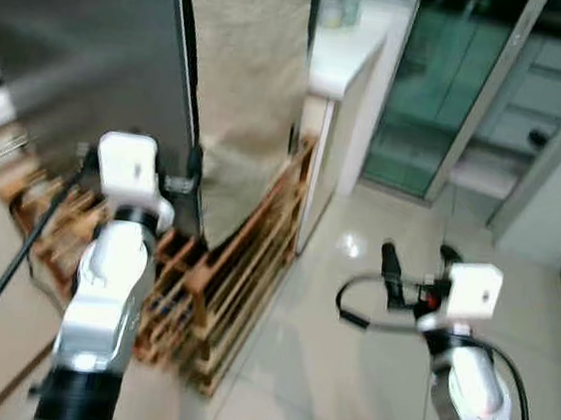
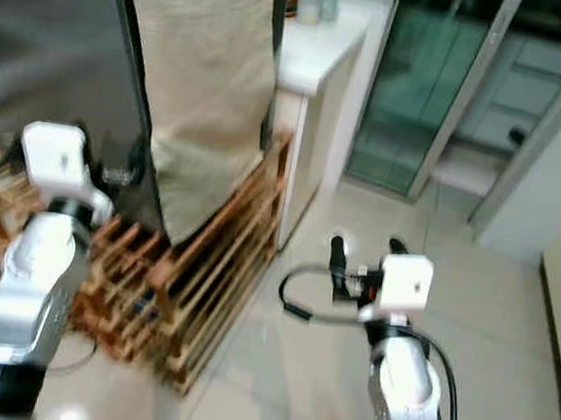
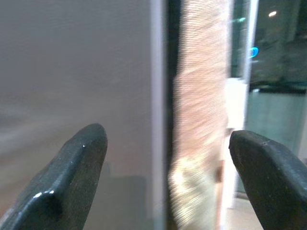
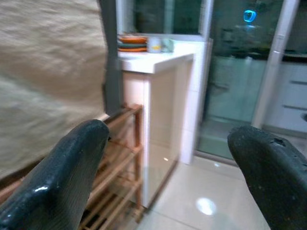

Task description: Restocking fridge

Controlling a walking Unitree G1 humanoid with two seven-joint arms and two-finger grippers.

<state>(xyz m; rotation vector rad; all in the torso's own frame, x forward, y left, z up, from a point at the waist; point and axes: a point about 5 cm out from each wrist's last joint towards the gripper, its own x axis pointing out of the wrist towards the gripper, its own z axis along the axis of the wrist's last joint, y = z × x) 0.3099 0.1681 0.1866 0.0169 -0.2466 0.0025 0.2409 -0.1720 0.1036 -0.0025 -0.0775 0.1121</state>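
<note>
Silver and black, my two arms reach out in front of me. My left gripper is spread wide and holds nothing. It is up close to the fridge, right by the long edge of its dark grey door. My right gripper is wide open too, and it is empty. It hangs over the shiny floor tiles, well away from the fridge.

The fridge is the big dark box on my left. Its door looks shut. I think the door will be heavy and stiff, and its smooth face will be slippery. I see no handle from here, so I would hook my left fingers on the door edge and pull there.

Under the fridge stands a wooden rack on the floor. A tan cloth hangs over the fridge's side and looks soft and floppy. Behind that is a white counter with an orange bowl and a cup on top. Farthest away are glass doors.

I see no food to put in yet.
</note>
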